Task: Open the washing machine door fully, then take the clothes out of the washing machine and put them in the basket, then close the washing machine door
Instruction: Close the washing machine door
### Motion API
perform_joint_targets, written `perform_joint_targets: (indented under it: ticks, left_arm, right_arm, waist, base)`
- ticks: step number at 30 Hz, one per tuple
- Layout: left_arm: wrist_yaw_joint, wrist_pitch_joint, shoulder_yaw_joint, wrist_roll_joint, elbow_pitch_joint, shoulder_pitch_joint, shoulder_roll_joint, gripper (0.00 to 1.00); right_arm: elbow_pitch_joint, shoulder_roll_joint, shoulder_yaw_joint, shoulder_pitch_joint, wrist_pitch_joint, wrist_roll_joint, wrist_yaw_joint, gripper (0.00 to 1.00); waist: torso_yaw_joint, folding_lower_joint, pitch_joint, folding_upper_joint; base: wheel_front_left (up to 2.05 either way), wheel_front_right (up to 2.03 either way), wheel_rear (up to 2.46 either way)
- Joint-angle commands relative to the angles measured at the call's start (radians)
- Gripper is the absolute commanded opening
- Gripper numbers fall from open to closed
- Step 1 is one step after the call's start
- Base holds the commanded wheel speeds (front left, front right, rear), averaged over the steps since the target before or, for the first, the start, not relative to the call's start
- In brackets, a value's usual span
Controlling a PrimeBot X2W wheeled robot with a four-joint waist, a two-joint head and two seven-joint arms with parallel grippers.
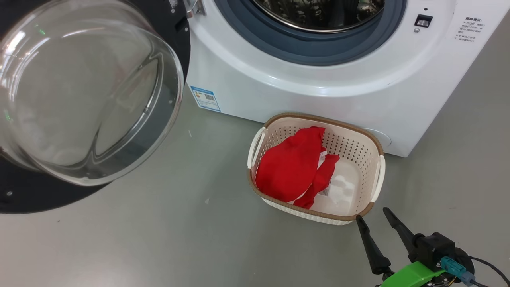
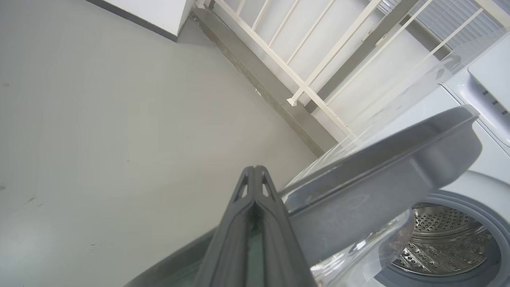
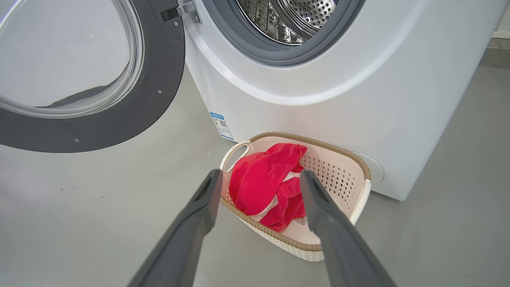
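Head view, looking down: the basket [image 1: 350, 147], a small cream-white tub of perforated plastic with rounded corners, a brown woven-look rim and side handles, stands on the smooth grey floor [image 1: 179, 239] just in front of the washing machine [image 1: 303, 99]. Inside it lie the clothes [image 1: 291, 165], soft bright red fabric with slivers of white, crumpled toward its left side. The right part of its bottom is bare.

The washing machine door [image 1: 87, 91] stands open at the left, a glossy black ring around a bulging clear glass bowl. The right gripper [image 1: 372, 214] sits just beside the basket's near rim, its two long dark fingers spread apart and holding nothing.

The right wrist view looks between those fingers into the basket and shows more of the perforated steel drum [image 3: 295, 16] inside the grey rubber gasket.

The left wrist view shows the left gripper [image 2: 255, 169] with its fingers pressed together and nothing between them, close to the door's grey inner edge. Whether it touches the door is unclear. A white railing [image 2: 303, 85] stands behind.
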Motion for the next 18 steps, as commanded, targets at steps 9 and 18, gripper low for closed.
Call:
perform_joint_targets:
  ticks: [9, 18]
  left_arm:
    - [-0.007, 0.116, -0.022, -0.056, -0.121, 0.045, 0.067, 0.0]
    - [-0.007, 0.176, -0.04, -0.094, -0.216, 0.094, 0.093, 0.0]
  right_arm:
    - [-0.015, 0.009, 0.025, -0.019, -0.006, -0.006, 0.005, 1.0]
    - [-0.015, 0.015, 0.029, 0.001, -0.006, 0.007, 0.005, 1.0]
  waist:
    - [0.002, 0.0, -0.038, 0.0]
    - [-0.006, 0.0, -0.088, 0.0]
  base:
    - [0.0, 0.0, 0.0]
    - [0.0, 0.0, 0.0]
